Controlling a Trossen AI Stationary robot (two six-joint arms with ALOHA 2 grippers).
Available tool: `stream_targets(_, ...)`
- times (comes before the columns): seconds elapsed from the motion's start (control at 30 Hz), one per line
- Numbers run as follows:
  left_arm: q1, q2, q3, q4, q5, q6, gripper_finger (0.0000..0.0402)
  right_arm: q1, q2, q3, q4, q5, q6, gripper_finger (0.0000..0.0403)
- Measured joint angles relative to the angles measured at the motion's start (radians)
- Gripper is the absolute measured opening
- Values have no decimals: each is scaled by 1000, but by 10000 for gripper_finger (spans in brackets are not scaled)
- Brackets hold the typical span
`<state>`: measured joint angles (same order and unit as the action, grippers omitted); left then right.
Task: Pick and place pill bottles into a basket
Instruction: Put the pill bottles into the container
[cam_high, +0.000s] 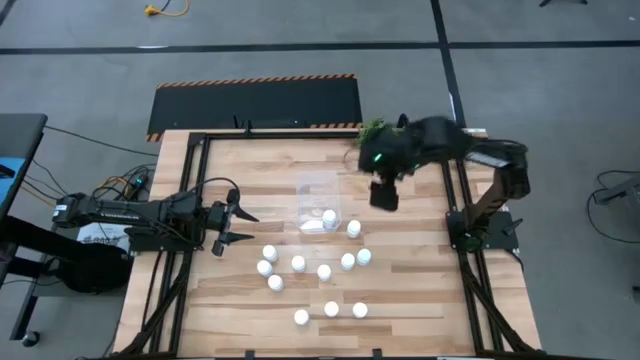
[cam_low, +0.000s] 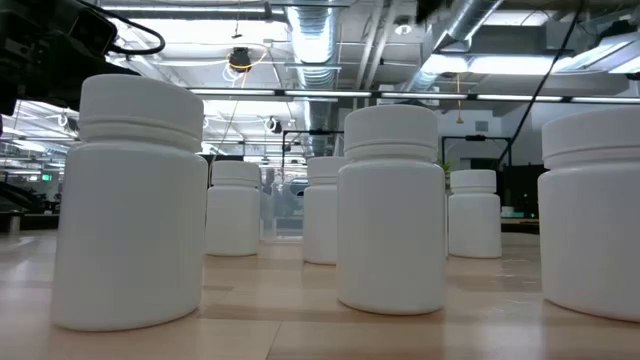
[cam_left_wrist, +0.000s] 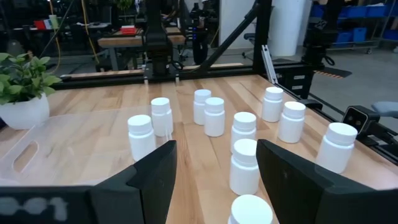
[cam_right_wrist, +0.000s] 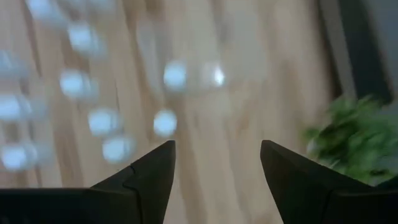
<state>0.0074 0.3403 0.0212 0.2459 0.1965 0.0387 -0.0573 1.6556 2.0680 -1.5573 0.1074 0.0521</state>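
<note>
High view: pill bottles (cam_high: 324, 272) scattered beside basket (cam_high: 322, 205).

Bare wood table (cam_high: 250, 160) along the far edge and down the left side, wide enough for a gripper to pass. Pill bottles (cam_high: 324, 271) crowd the centre and near half in loose rows, with narrow gaps between neighbours. Clear basket (cam_high: 320, 205) sits mid-table, one bottle inside, another just beside its right wall. Potted plant (cam_high: 373, 132) blocks the far right corner. Left gripper (cam_high: 243, 226) hovers above the table at the left, fingers apart, bottles close ahead. Right gripper (cam_high: 384, 194) hangs over the open strip right of the basket, nothing between its spread fingers.
</note>
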Motion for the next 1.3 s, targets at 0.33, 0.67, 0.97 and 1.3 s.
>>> stream_targets(0.33, 0, 0, 0, 0, 0, -4, 211, -22, 8, 94, -14, 40, 32, 230)
stream_targets(0.67, 0, 0, 0, 0, -1, -5, 211, 51, 48, -338, 288, -58, -76, 230)
stream_targets(0.97, 0, 0, 0, -1, 0, -23, 211, 51, 56, -603, 416, -85, 6, 230)
stream_targets(1.3, 0, 0, 0, -1, -1, -23, 211, 93, 54, -725, 577, -83, 35, 230)
